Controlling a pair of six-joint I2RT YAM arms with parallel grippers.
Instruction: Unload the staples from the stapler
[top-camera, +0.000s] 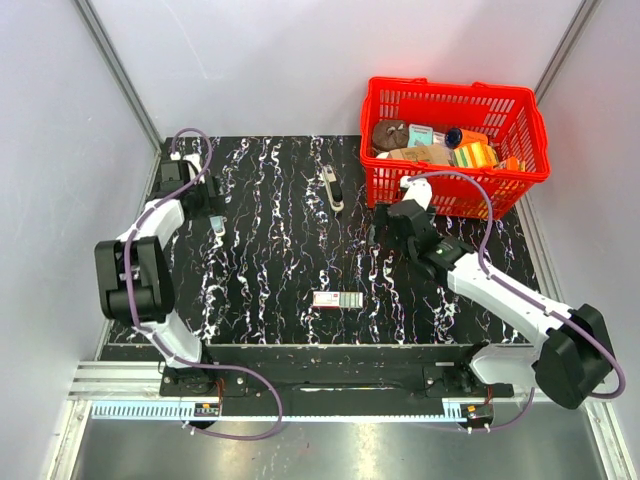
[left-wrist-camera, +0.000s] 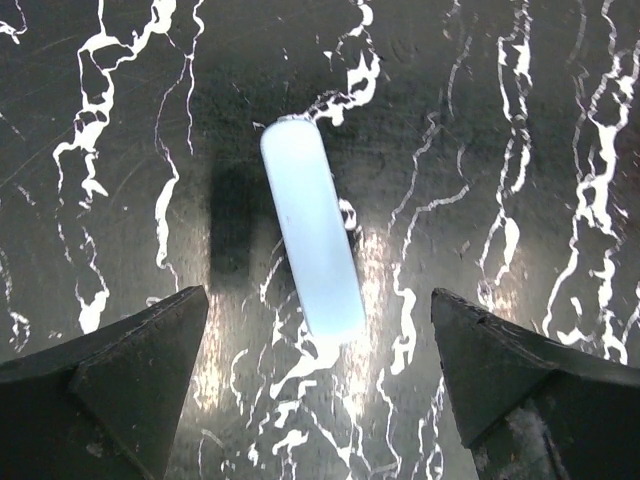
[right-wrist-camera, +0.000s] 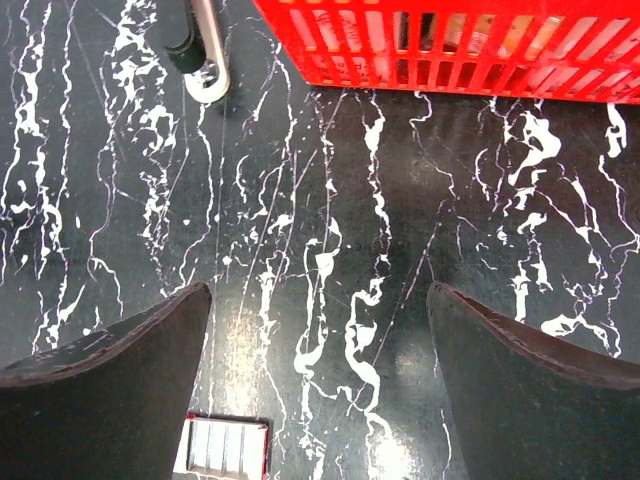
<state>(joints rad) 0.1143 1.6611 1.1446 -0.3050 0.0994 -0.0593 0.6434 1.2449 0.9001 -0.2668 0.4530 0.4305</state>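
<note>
The left gripper (left-wrist-camera: 318, 296) and right gripper (right-wrist-camera: 318, 290) were both wide open, holding nothing. The stapler (top-camera: 332, 188) lay on the mat (top-camera: 270, 260) near the red basket (top-camera: 450, 192). The left one hung over a small pale bar (left-wrist-camera: 312, 240), so it might grab the wrong thing.

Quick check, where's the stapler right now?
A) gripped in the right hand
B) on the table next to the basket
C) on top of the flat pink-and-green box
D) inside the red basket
B: the stapler lies on the table just outside the red basket, with nothing holding it.
</note>
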